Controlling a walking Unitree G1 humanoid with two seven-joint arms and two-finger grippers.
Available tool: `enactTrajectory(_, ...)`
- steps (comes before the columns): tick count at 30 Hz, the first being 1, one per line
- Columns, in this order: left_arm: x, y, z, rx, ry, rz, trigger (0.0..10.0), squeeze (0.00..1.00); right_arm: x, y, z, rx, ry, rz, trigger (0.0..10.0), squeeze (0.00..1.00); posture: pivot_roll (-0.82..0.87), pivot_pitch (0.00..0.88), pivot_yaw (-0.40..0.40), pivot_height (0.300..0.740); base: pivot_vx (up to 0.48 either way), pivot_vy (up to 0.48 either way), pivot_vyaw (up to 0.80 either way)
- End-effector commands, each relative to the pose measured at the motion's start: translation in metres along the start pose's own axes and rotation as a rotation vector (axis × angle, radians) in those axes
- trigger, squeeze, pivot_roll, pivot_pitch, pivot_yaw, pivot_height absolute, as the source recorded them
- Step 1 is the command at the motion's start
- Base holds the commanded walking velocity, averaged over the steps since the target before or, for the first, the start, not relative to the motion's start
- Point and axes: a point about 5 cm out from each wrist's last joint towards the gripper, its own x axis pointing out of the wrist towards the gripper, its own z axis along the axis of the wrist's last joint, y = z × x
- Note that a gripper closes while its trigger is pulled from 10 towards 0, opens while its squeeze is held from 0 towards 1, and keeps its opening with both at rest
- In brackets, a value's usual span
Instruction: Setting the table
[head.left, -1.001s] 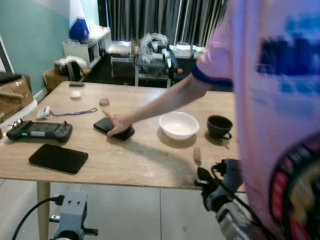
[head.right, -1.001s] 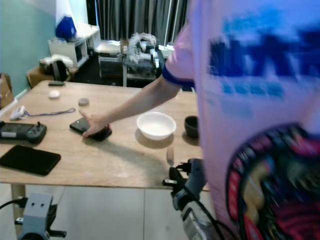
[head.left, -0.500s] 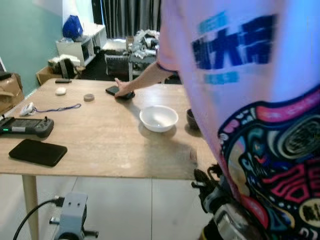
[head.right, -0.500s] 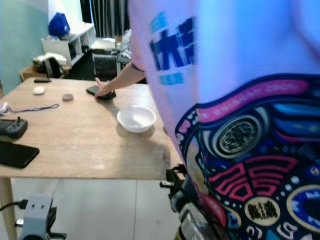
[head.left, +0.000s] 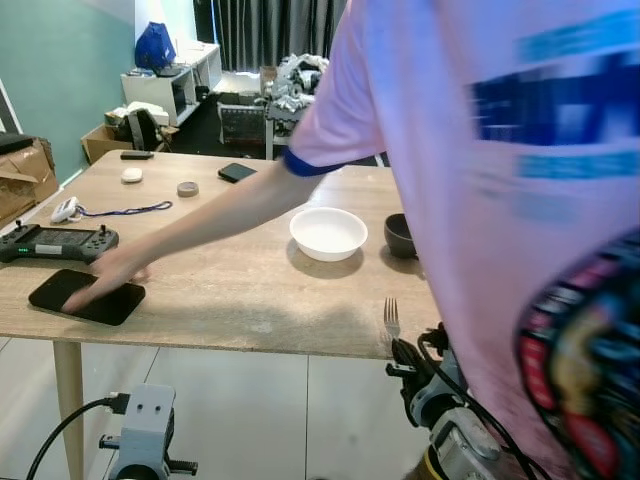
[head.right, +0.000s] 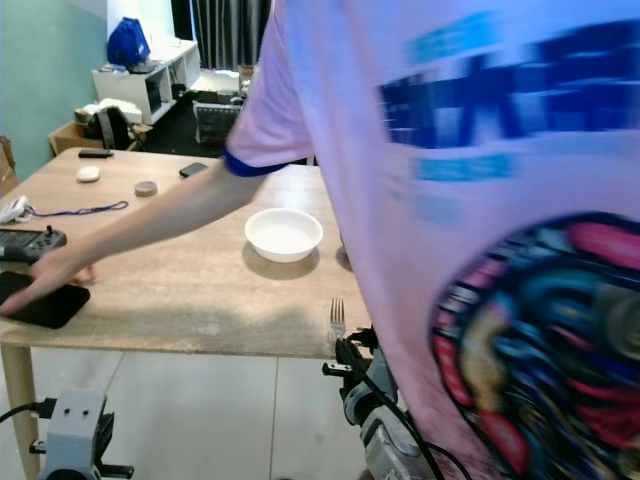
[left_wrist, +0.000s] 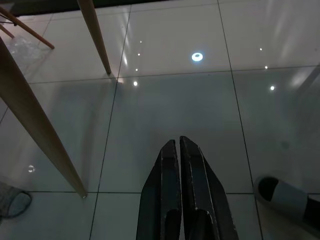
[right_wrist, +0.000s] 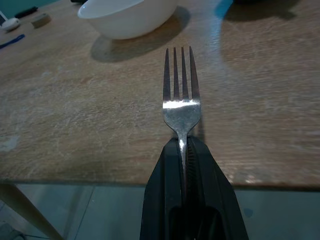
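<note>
The task's thing is a silver metal fork with four straight tines (right_wrist: 181, 90), bright where the light catches the base of the tines, its handle pinched between the two black fingers of the right gripper (right_wrist: 183, 150), which are closed tight on it. The fork points forward over the near edge of the light wooden table (head.left: 250, 290), tines towards the dishes, and in the left eye view it stands out above the gripper at the table's front edge, to the robot's right. Just beyond the tines sits a shallow round white bowl (head.left: 328, 232), and no contents can be made out in it; beside it, further to the right, is a small dark cup (head.left: 399, 235) whose inside cannot be seen. A person in a pink printed T-shirt (head.left: 520, 200) stands very close on the robot's right, covering much of that side of the scene, and stretches an arm across the table to the left of the bowl, with the hand (head.left: 100, 278) resting on a flat black phone (head.left: 88, 296) near the table's left front corner. Behind that lie a black handheld game controller (head.left: 58, 242), a blue cord (head.left: 125, 210), a small round grey puck (head.left: 187, 188), a white oval object (head.left: 132, 174) and a second dark phone (head.left: 237, 172). The left gripper (left_wrist: 180, 150) hangs low over the pale tiled floor (left_wrist: 175, 90), its fingers pressed together and holding nothing, beside a slanted wooden table leg (left_wrist: 35, 135) and near a grey slipper (left_wrist: 285, 195).
</note>
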Motion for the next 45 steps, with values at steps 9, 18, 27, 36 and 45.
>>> enactTrajectory(9,-0.003,0.002,-0.006,0.008,0.030,0.008,10.0,0.00,-0.002,-0.001,-0.003,-0.002,0.014,-0.008,10.0,0.00,0.06,0.110,0.011,0.740,0.000,0.000,0.00)
enactTrajectory(18,-0.002,0.002,-0.006,0.013,0.032,0.007,10.0,0.00,-0.002,-0.001,-0.003,-0.002,0.014,-0.008,10.0,0.00,0.06,0.110,0.012,0.740,0.000,0.000,0.00)
enactTrajectory(27,-0.002,0.002,-0.005,0.016,0.033,0.007,10.0,0.00,-0.002,-0.001,-0.004,-0.002,0.014,-0.008,10.0,0.00,0.06,0.109,0.014,0.740,0.000,0.000,0.00)
enactTrajectory(36,0.000,0.001,-0.003,0.015,0.026,0.006,10.0,0.00,0.001,0.000,0.004,-0.007,-0.022,-0.041,10.0,0.00,0.07,0.105,0.015,0.740,0.000,0.000,0.00)
enactTrajectory(45,0.003,0.001,0.007,-0.030,0.001,0.021,10.0,0.00,0.019,0.010,0.040,-0.053,-0.173,-0.086,10.0,0.00,0.08,0.100,0.008,0.740,0.000,0.000,0.00)
